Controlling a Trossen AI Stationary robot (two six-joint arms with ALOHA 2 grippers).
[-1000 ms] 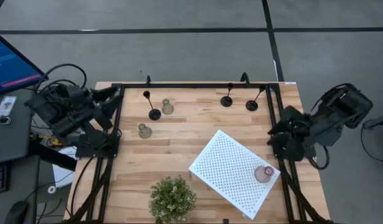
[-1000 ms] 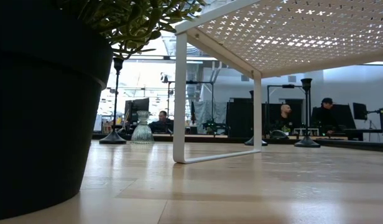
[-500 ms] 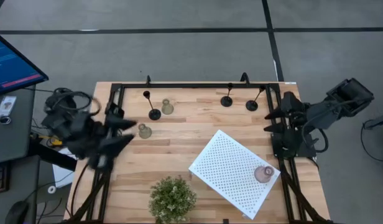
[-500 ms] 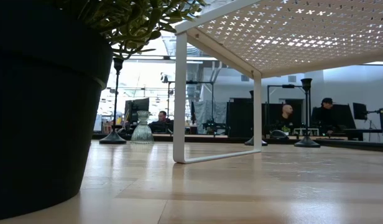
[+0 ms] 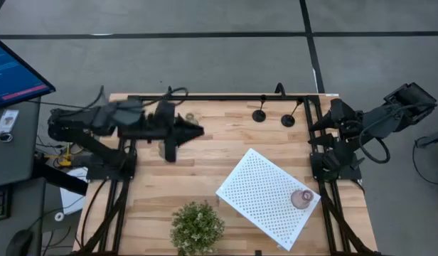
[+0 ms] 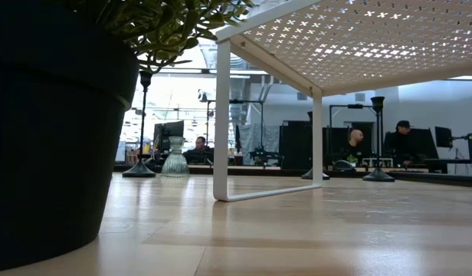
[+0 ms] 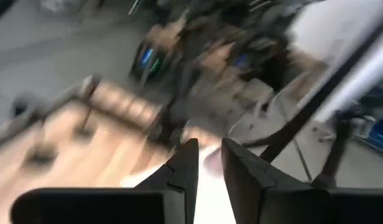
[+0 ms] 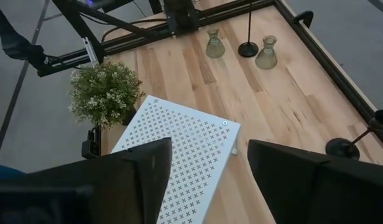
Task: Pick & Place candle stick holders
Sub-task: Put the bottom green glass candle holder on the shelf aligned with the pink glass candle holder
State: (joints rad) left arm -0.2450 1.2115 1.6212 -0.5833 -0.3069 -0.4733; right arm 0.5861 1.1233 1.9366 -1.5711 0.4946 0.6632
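Observation:
My left gripper reaches level over the table's far left, its fingers a narrow gap apart with nothing between them. In the high view its arm covers a black stemmed candle stick holder and two greenish glass ones, which stand on their bases. Two more black holders stand at the far right. A pinkish holder stands on the white perforated board. My right gripper hangs open and empty at the table's right edge.
A bushy potted plant stands at the near edge, left of the raised white board, whose legs rest on the wood. A black frame rail runs along the table's far edge. Bare wood lies in the middle.
My left arm has swung from the table's left edge out over the far-left holders, toward the right, turning level, and its fingers have drawn closer together. My right gripper has shifted a little toward the far edge. No holder has moved.

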